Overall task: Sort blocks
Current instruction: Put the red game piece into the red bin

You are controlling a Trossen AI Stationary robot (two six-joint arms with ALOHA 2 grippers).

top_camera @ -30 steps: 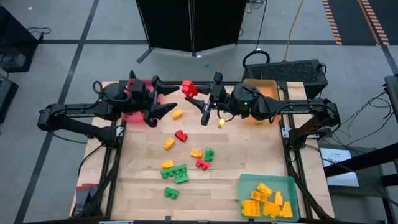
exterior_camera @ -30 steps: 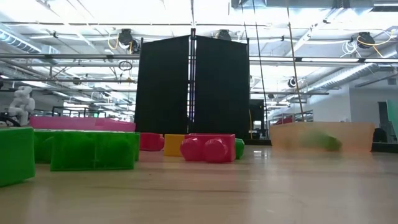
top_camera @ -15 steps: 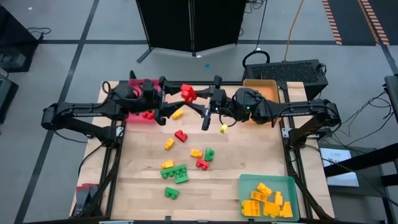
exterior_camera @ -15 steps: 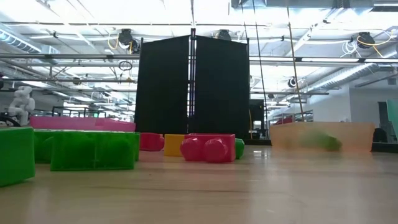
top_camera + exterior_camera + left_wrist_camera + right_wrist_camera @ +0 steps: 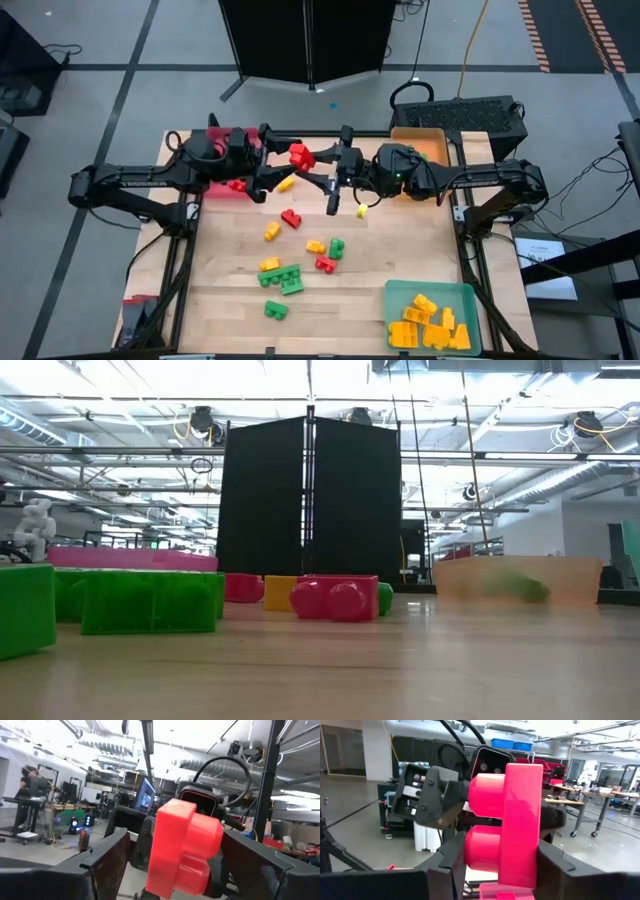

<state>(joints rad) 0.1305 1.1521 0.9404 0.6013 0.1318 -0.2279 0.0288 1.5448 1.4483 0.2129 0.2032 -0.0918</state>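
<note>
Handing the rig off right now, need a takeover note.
Right pincer: shut on a red block, held up over the far middle of the table.
Left pincer: open, fingers either side of that same block, not closed on it; looks like a handover.
Done: teal tray holds a pile of yellow blocks.
Orange tray sits far right, red tray under the left arm.
Left: about ten loose blocks, red, yellow and green, on the table.

The light wooden desk (image 5: 400,250) carries scattered small studded plastic blocks (image 5: 290,218) in red, yellow and green. A red rectangular tray (image 5: 214,186) and an orange tray (image 5: 432,136) sit at its far edge, a teal tray (image 5: 400,295) of yellow blocks at its near right corner.
</note>
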